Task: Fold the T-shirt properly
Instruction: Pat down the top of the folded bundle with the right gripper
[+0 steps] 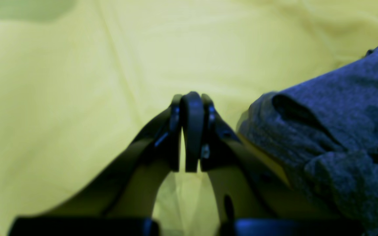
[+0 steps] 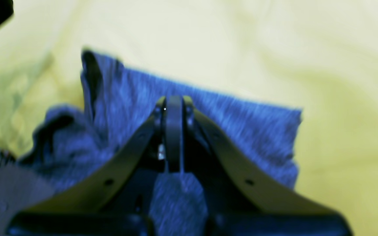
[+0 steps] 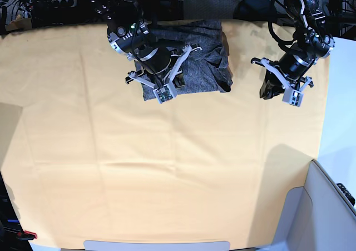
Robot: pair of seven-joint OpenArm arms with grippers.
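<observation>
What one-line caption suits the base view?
Both grippers shut: the right gripper over the folded T-shirt, the left gripper above the yellow cloth.

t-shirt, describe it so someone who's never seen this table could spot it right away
A yellow-orange cloth covers the table. At its far edge, near the middle, lies the T-shirt, a bunched dark grey heathered bundle partly under the right gripper. It is the only dark fabric on the plain yellow surface.
</observation>
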